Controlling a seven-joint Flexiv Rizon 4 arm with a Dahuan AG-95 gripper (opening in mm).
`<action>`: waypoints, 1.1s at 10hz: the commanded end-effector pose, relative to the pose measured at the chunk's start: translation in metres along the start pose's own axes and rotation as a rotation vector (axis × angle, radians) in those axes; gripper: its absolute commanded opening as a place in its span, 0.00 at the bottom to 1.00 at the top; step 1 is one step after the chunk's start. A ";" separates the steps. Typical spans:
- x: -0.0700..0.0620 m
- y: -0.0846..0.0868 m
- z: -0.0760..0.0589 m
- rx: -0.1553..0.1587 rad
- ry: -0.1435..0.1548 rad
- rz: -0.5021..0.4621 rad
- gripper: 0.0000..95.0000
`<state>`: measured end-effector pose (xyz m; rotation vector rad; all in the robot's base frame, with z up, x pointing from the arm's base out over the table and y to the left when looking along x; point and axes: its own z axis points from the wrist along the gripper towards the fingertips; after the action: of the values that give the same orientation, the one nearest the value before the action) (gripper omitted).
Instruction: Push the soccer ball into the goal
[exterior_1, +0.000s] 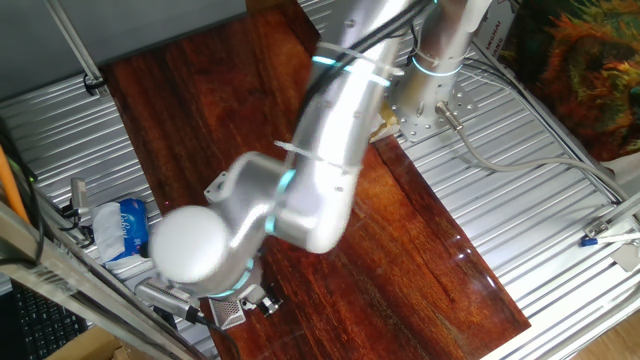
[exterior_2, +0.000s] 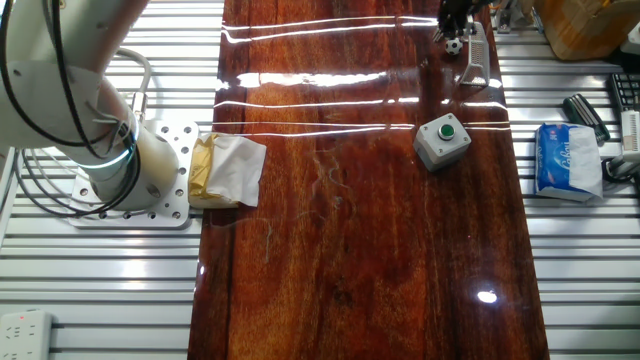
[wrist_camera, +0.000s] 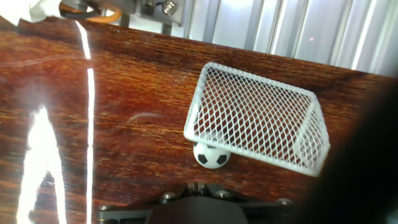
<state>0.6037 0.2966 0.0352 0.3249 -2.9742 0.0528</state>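
- The wooden tabletop (exterior_2: 350, 250) gives you the most room: in the other fixed view its whole near half lies bare, and ribbed metal racks flank its long edges.
- The arm (exterior_1: 320, 170) reaches across the wood in the one fixed view, its big joint covering the corner where the work is.
- A crumpled cloth (exterior_2: 228, 170) hangs over the long edge next to the arm's base plate.
- A blue and white packet (exterior_2: 568, 160) lies on the rack just off the opposite long edge.
- The grey button box (exterior_2: 443, 142) with its green button sits near that same long edge, between the bare half and the far corner.
- The goal (wrist_camera: 258, 118) is a white frame with fine mesh, standing near the far corner close to the long edge; nothing lies inside the net.
- The gripper (exterior_2: 458, 12) hangs over that far corner; its fingers are pressed together.
- The soccer ball (wrist_camera: 212, 155) is white with black patches; you see it touching the goal's lower frame bar at one end, outside the net, just beside the gripper.
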 end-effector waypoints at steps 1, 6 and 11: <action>-0.003 0.000 0.000 0.059 -0.045 -0.012 0.00; -0.002 0.000 0.000 0.073 -0.056 -0.013 0.00; -0.005 -0.005 0.005 0.073 -0.102 -0.004 0.00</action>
<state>0.6095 0.2927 0.0301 0.3538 -3.0776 0.1489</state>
